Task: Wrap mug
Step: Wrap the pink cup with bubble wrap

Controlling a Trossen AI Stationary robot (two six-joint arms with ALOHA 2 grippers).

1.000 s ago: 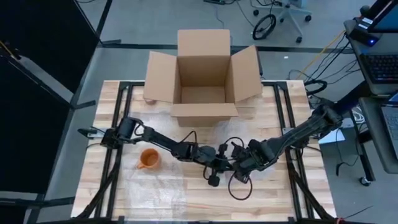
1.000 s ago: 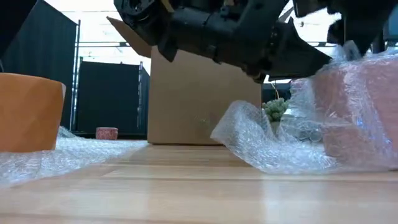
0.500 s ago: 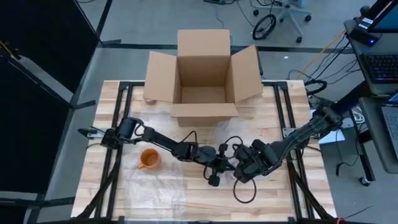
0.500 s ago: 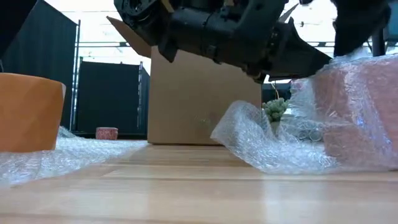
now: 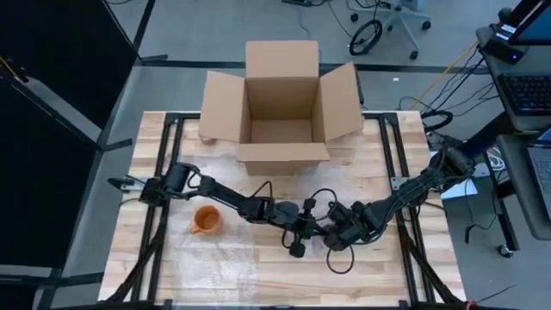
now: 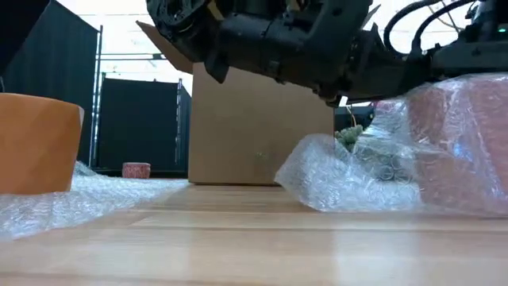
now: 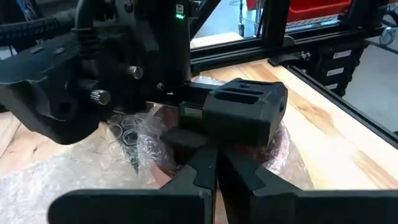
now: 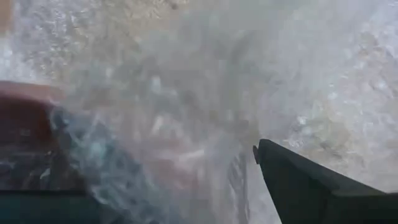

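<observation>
A pink mug [image 6: 464,139] stands on the table inside clear bubble wrap [image 6: 349,179]. In the high view both grippers cover it. My left gripper [image 5: 299,231] reaches in from the table's left and is shut at the wrap on the mug's side [image 7: 213,163]. My right gripper [image 5: 342,234] comes from the right and sits low over the mug; its dark body [image 7: 244,113] fills the left wrist view. One right finger [image 8: 298,180] shows and the wrap veils the other. An orange mug [image 5: 205,220] stands on a second wrap sheet [image 5: 215,250]. My left gripper's shut fingertips meet at the bubble wrap [image 7: 186,146] on the pink mug's left side, coming roughly level from the table's left. The fingers hide the pinch, so one layer or several cannot be told. The wrap rises from the table to them [image 6: 373,111]. My right gripper is open against the wrap around the mug, coming from the table's right. The wrap [image 8: 186,124] drapes across the gap between its fingers and over one of them. Only the other finger [image 8: 292,174] shows bare.
An open cardboard box [image 5: 282,102] stands at the table's far middle. A loose flap of wrap [image 6: 305,163] lies on the table left of the pink mug. Black cables [image 5: 331,258] loop over the table near the grippers.
My right gripper has moved toward the table's near edge and down, settling low against the wrapped pink mug. The loose flap of wrap has sunk and drawn in a little toward the mug. My left gripper and the orange mug have stayed put.
</observation>
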